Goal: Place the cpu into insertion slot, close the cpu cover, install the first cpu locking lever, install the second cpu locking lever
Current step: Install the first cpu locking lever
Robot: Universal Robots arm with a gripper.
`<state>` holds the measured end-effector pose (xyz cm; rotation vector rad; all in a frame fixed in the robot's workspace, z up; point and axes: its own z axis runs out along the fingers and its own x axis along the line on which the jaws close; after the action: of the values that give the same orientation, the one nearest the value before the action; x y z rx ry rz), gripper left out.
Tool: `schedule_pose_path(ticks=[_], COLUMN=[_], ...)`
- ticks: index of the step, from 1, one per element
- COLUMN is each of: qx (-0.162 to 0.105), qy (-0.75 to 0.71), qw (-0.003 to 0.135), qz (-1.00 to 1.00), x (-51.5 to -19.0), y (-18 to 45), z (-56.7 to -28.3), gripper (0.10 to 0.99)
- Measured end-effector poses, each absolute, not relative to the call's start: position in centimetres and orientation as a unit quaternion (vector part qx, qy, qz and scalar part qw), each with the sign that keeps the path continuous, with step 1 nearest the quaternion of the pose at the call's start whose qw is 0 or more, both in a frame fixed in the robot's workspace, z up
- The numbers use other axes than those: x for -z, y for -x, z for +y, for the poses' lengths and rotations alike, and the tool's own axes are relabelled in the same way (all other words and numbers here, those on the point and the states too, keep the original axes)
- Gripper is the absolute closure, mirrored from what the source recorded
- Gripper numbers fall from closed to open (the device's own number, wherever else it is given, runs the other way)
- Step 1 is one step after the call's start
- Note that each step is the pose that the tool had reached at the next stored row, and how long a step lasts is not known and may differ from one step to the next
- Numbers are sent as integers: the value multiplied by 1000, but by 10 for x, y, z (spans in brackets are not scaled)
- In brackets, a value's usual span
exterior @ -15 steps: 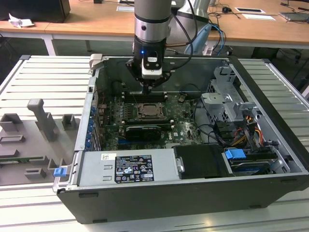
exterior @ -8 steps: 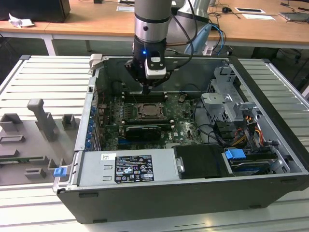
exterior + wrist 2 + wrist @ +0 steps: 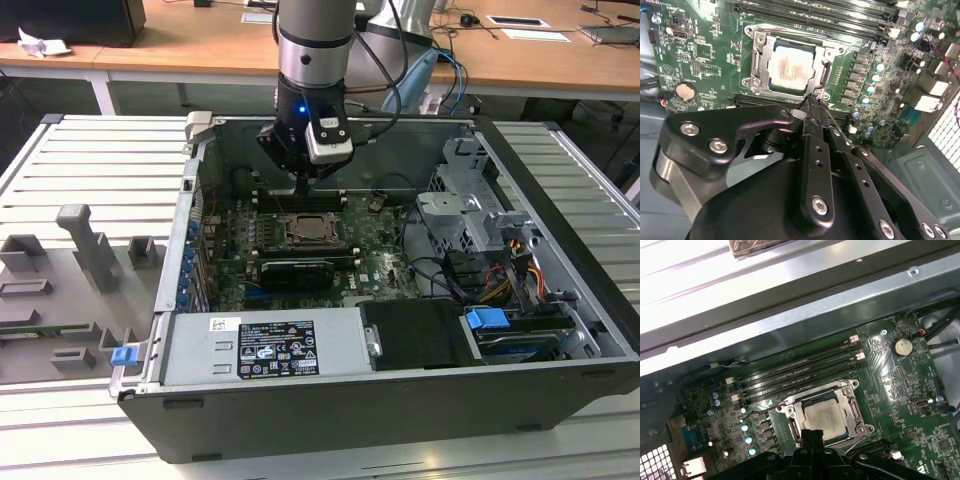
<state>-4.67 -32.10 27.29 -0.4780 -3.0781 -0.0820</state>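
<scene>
Exterior view — open computer case (image 3: pixel 400 410); second wrist view — seated cpu (image 3: pixel 790 67)

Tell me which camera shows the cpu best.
The second wrist view: the cpu appears closest, its whole face clear. The first wrist view shows it farther off; in the exterior view it looks tiny.

The cpu (image 3: pixel 790 67) has a pale, dull metal face; the cpu cover (image 3: pixel 757 57) around it is bright bare metal. The circuit board (image 3: pixel 705 55) is glossy green. The tool (image 3: pixel 811 101) is matt black metal with shiny screw heads (image 3: pixel 819 205). The case wall (image 3: pixel 815 315) is grey sheet metal
</scene>
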Motion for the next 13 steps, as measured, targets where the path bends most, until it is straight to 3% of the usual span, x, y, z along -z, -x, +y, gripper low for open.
schedule_pose_path(ticks=[13], qx=[25], qy=[74], qw=[15], qz=[-997], x=[-273], y=[47], z=[-321], gripper=[980])
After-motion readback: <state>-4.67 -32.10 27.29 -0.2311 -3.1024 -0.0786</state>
